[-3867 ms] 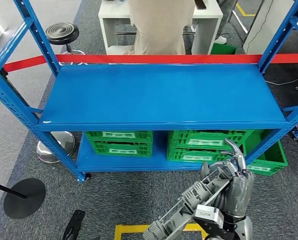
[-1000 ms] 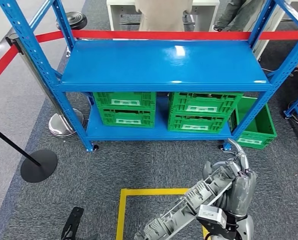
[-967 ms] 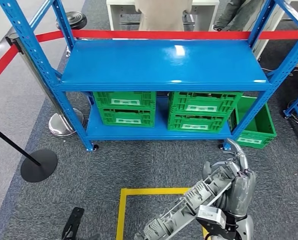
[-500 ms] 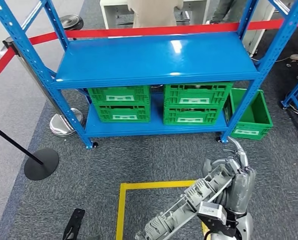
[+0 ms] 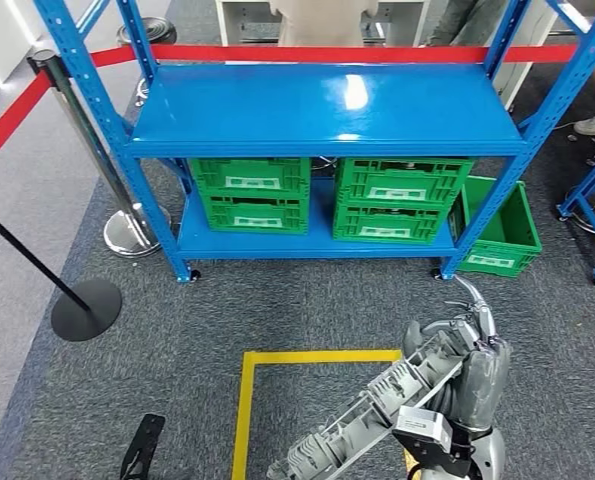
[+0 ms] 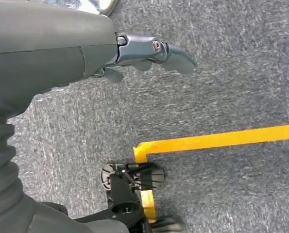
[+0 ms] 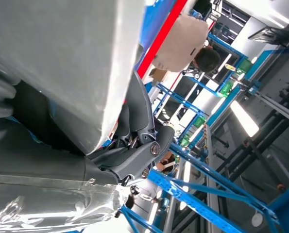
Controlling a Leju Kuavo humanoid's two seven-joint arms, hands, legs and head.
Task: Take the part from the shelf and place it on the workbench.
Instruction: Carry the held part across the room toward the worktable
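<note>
A workshop or warehouse floor — a blue steel shelf rack [image 5: 324, 110] holds green plastic crates [image 5: 250, 194], yellow tape [image 5: 279, 385] marks the grey carpet, and a red barrier belt [image 5: 309, 53] on a stanchion [image 5: 132, 225] fences the far side.

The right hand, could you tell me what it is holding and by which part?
The right hand grips a long silver ribbed part at its upper end; the rest slants down, unsupported.

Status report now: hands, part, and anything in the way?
Right hand grips the part. Left hand open, over floor. Shelf ahead; workbench not seen.
</note>
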